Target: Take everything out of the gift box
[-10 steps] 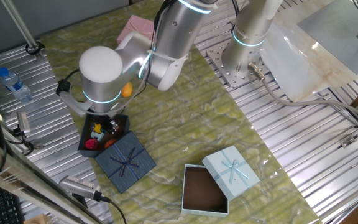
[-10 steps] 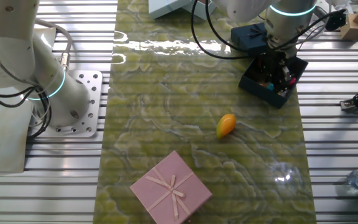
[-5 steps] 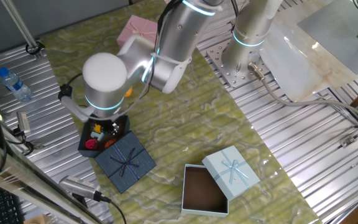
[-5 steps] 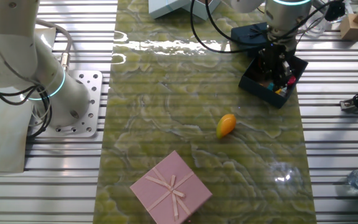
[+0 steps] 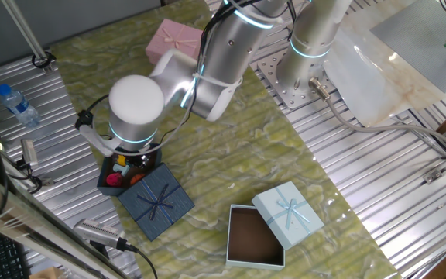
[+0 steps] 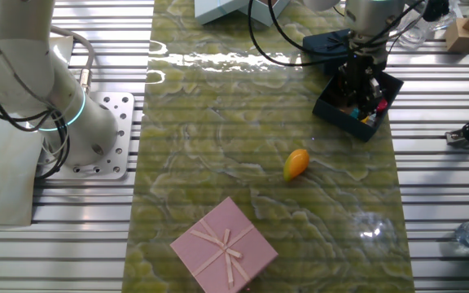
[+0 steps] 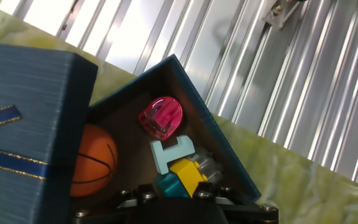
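Note:
The navy gift box (image 5: 103,182) (image 6: 332,110) (image 7: 224,152) stands open at the mat's edge, its ribboned lid (image 5: 155,200) (image 7: 23,124) leaning against it. In the hand view it holds an orange basketball (image 7: 92,163), a pink toy (image 7: 161,117), a pale teal T-shaped piece (image 7: 169,152) and a grey piece (image 7: 208,165). My gripper (image 5: 128,161) (image 6: 363,96) (image 7: 179,190) reaches into the box and is partly open at a yellow and teal toy (image 7: 180,176). An orange-yellow toy (image 6: 296,163) lies out on the mat.
A pink box (image 5: 174,39) (image 6: 225,244) sits on the mat's far side. The open light blue box (image 5: 254,236) and its lid (image 5: 289,211) are to the right. A water bottle (image 5: 18,105) and tools lie on the metal slats.
The arm has tilted a little over the box, with the gripper staying inside it. The toys in the box look unmoved.

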Motion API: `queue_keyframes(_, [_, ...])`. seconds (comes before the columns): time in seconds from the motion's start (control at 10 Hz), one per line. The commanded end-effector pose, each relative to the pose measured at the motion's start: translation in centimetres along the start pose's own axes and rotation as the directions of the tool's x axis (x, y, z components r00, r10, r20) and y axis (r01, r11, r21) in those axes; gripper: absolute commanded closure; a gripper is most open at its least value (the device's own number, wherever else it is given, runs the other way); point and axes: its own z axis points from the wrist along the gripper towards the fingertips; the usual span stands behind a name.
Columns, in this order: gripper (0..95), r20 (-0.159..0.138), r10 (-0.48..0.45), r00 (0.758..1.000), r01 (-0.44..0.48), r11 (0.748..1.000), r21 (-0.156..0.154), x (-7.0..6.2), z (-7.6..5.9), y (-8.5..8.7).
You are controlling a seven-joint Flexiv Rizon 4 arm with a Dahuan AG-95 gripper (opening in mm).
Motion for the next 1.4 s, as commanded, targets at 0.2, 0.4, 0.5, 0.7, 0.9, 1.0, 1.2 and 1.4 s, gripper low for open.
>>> queue_keyframes(0.2, [57.0,0.002,-0.006,1.0,0.006,1.0,-0.007,0.2,0.1,-0.3])
queue_keyframes(0.4, [57.0,0.004,-0.003,1.0,0.003,1.0,-0.007,0.3,0.4,-0.4])
queue_keyframes(0.5, [57.0,0.006,0.0,1.0,0.0,1.0,-0.01,0.3,0.5,-0.4])
queue_keyframes(0.7, [57.0,0.014,0.008,1.0,-0.007,1.0,-0.03,0.3,0.6,-0.4])
queue_keyframes(0.9, [57.0,0.023,0.016,1.0,-0.014,0.998,-0.054,0.1,0.6,-0.1])
queue_keyframes(1.0, [57.0,0.029,0.02,0.999,-0.018,0.997,-0.069,0.1,0.6,0.1])
queue_keyframes(1.2, [57.0,0.035,0.036,0.999,-0.033,0.996,-0.086,-0.2,0.7,0.8])
queue_keyframes(1.4, [57.0,0.033,0.043,0.999,-0.04,0.996,-0.076,-0.4,0.3,1.2])
